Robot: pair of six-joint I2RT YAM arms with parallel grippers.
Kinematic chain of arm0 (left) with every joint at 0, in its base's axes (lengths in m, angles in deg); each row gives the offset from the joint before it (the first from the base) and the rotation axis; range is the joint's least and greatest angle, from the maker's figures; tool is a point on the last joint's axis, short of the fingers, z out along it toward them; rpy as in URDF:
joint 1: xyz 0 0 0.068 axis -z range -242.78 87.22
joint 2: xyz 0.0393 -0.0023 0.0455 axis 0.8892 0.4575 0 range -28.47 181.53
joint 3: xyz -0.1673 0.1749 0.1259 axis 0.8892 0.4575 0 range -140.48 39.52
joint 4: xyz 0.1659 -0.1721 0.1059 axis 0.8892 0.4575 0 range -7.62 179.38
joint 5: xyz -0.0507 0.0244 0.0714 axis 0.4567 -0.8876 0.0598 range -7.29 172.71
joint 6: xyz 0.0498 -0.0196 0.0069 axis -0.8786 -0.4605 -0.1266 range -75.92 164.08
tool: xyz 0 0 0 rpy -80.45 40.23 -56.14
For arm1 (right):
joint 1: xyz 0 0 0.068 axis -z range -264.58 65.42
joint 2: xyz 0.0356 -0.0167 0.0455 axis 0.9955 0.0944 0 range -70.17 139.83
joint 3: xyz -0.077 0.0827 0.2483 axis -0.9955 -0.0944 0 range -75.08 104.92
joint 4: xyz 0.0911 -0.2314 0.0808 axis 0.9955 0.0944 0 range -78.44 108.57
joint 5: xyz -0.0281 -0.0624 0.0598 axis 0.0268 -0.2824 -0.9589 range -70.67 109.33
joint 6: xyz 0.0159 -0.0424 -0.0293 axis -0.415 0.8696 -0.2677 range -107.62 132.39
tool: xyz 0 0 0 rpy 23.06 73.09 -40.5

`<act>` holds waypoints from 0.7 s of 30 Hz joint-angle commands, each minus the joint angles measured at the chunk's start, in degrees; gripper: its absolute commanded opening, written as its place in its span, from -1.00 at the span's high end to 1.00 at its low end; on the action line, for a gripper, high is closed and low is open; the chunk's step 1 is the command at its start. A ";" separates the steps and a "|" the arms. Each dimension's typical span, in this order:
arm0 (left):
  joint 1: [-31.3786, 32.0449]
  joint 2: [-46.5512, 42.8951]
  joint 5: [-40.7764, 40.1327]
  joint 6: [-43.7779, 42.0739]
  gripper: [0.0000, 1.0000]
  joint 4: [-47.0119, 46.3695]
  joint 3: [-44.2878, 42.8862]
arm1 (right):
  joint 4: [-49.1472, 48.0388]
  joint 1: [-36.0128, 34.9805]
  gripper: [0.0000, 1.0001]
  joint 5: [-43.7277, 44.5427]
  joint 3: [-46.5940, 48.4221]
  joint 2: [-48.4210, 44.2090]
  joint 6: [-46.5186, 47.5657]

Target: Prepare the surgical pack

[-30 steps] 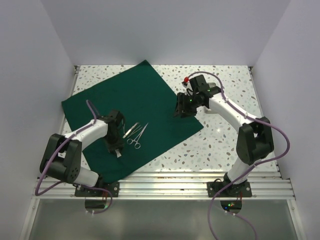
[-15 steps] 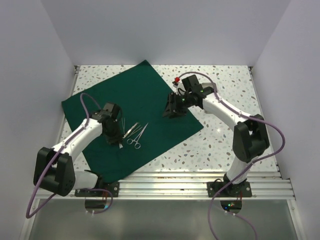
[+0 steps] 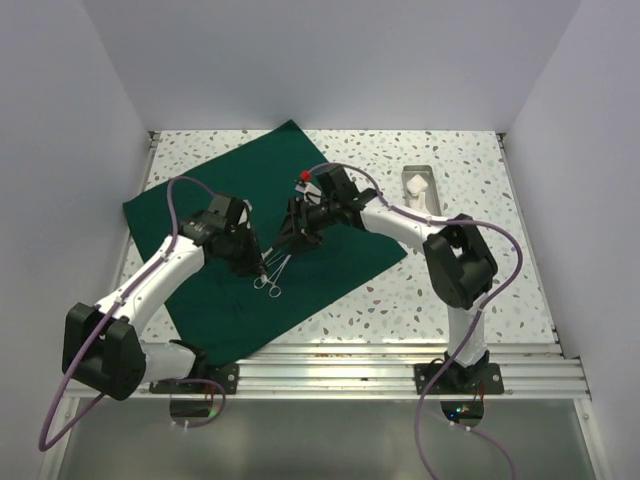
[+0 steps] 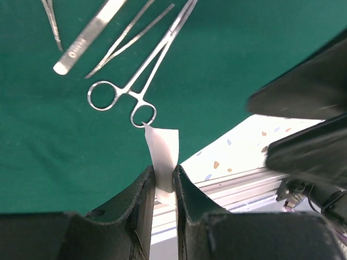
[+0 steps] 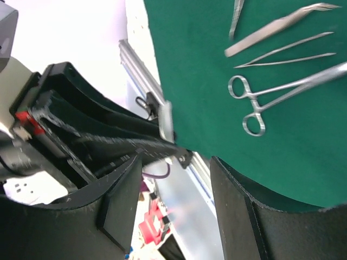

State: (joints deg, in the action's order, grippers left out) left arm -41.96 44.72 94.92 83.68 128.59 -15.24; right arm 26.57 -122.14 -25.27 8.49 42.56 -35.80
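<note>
Left hand (image 4: 162, 180): fingers clamped together on a small white strip (image 4: 162, 154), which stands up between them with its top corner just beside one ring of the ring-handled forceps (image 4: 135, 93). Right hand (image 5: 176, 179): fingers apart, nothing between them. It hangs over the green cloth (image 3: 300, 180), close to my left hand, so there is little room between the two. The cloth lies flat and open on the worktop (image 3: 450, 270), turned cornerwise. Its far corner is near the back edge, its left corner is near the left edge, and its near corner reaches the aluminium rail (image 3: 400, 360). The steel instruments (image 3: 272, 272) lie together on the cloth, in its near half and well inside all four edges. Among them, beside the forceps, are a flat-handled tool (image 4: 87, 40) and slender pointed pieces. The metal tray (image 3: 428, 205) sits off the cloth on bare worktop at the far right, well apart from it, with a white pad (image 3: 414, 185) inside. Open speckled worktop runs between the cloth's right corner and the tray, and along the right side down to the rail.
</note>
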 commanded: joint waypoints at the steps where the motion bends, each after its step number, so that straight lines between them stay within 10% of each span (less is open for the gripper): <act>1: 1.24 -0.86 1.85 -0.13 0.53 -2.36 -1.93 | -2.18 -1.54 -0.14 -2.51 3.79 1.00 -2.71; 21: 3.97 -0.24 0.10 -0.31 0.53 -2.71 -2.45 | -0.41 -7.88 0.31 -1.10 5.73 5.22 -2.53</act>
State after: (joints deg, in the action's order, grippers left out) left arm -38.26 44.76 95.53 83.89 128.27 -15.41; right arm 26.68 -128.63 -24.75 12.03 47.85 -37.15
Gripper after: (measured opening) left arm 0.236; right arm 0.377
